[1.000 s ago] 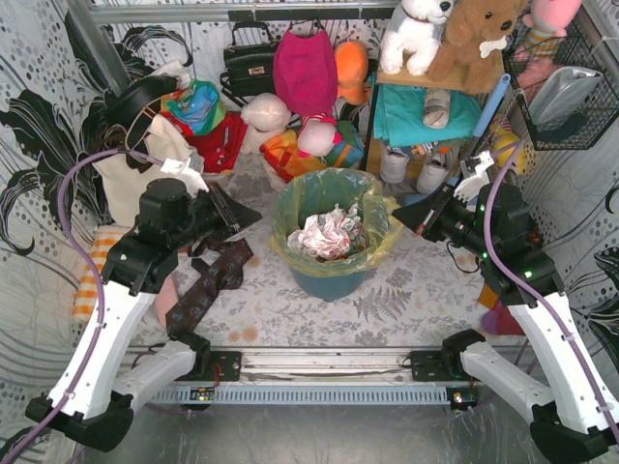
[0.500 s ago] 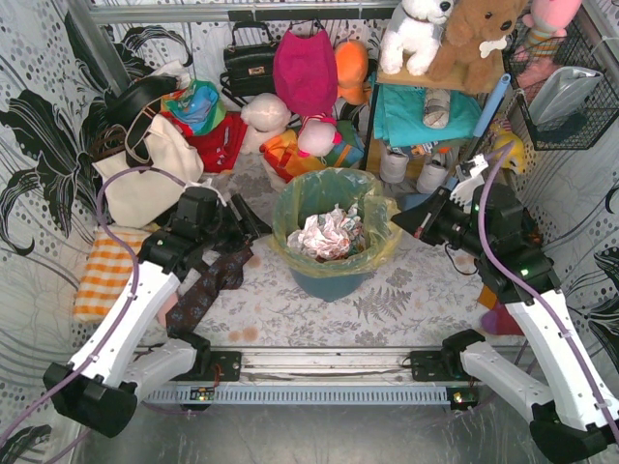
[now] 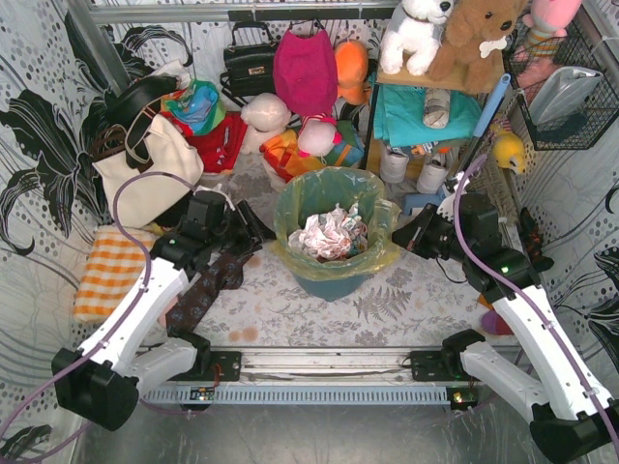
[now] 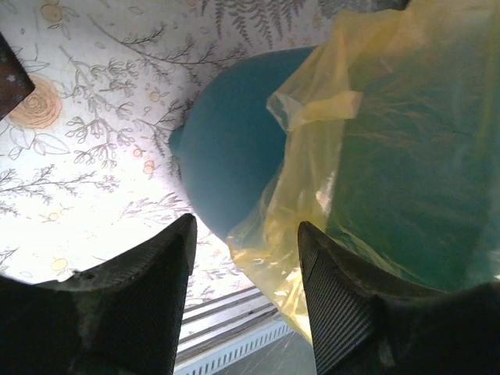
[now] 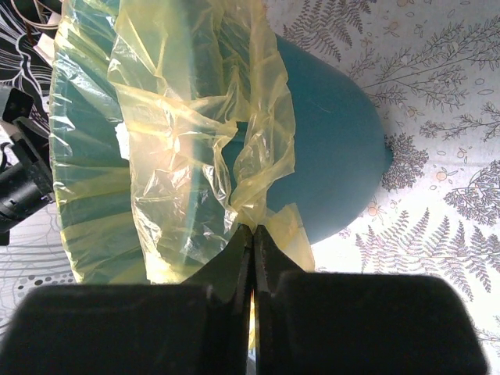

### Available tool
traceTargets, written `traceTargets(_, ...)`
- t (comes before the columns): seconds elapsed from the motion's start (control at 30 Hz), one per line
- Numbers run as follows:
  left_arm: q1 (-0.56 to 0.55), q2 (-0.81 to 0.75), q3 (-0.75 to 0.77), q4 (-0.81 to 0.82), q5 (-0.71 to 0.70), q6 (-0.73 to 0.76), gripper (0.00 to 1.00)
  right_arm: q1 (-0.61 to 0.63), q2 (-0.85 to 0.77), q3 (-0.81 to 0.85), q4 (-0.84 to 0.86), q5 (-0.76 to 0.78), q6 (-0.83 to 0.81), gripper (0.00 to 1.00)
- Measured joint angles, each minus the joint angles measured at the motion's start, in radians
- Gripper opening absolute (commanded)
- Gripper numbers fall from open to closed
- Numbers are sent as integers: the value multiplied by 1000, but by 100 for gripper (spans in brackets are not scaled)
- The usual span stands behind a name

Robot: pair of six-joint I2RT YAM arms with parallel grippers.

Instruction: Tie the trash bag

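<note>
The trash bag, thin yellow-green plastic, lines a teal bin at the middle of the floor, with crumpled white paper inside. My left gripper is open at the bin's left side. In the left wrist view the bag's folded-over hem hangs between and just beyond the gripper, over the bin wall. My right gripper is at the right rim. It is shut on a gathered twist of the bag's plastic, with the bin behind.
A cream tote bag and an orange checked cloth lie at the left, with a dark patterned cloth under the left arm. Bags and soft toys crowd the back. A shelf with shoes stands at the back right.
My left arm has dropped at the bin's left side and its jaws have opened. My right gripper stayed shut and dropped a little at the bag's right rim.
</note>
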Motion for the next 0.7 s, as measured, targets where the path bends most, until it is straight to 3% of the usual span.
traceTargets(0.17,0,36,-2,-39,-25,22,47,0,0,0,1,0,0,0)
traceTargets(0.3,0,37,5,-98,-64,47,42,0,1,0,1,0,0,0)
traceTargets(0.7,0,-89,103,-77,-56,24,53,0,1,6,-4,0,-1,0)
